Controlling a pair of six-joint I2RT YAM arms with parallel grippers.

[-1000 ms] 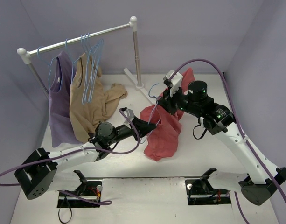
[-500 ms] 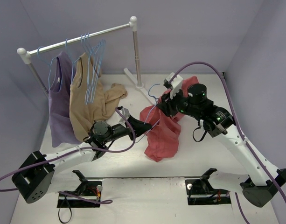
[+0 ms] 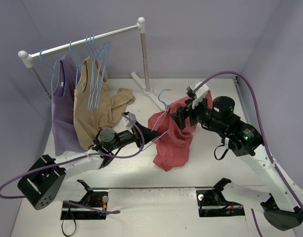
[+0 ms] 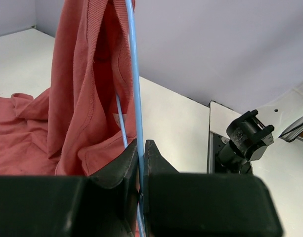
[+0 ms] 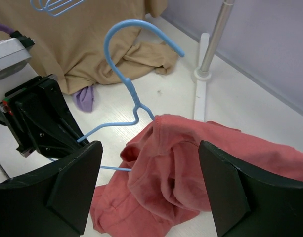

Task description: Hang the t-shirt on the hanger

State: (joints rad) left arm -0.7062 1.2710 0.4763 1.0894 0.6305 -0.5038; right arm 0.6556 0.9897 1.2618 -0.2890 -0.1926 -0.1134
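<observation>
The coral-red t-shirt (image 3: 173, 140) is draped over one side of the light-blue hanger (image 3: 163, 98), its lower part heaped on the table. The collar (image 5: 183, 123) sits just below the hanger's neck, and the hook (image 5: 136, 24) stands free above it. My left gripper (image 3: 152, 134) is shut on the hanger's wire (image 4: 134, 74), left of the t-shirt (image 4: 87, 98). My right gripper (image 3: 178, 119) stands open just above the t-shirt (image 5: 191, 163), with its fingers (image 5: 74, 182) wide apart and nothing between them.
A clothes rack (image 3: 82, 40) stands at the back left with a lilac top (image 3: 64, 108), a tan garment (image 3: 94, 111) and several spare blue hangers (image 3: 97, 64). Its right post and foot (image 3: 146, 84) rise just behind the t-shirt. Purple walls close in on all sides.
My right gripper has opened, let go of the t-shirt's cloth and drawn back to the right. The cloth has settled lower on the hanger. The left gripper keeps hold of the wire.
</observation>
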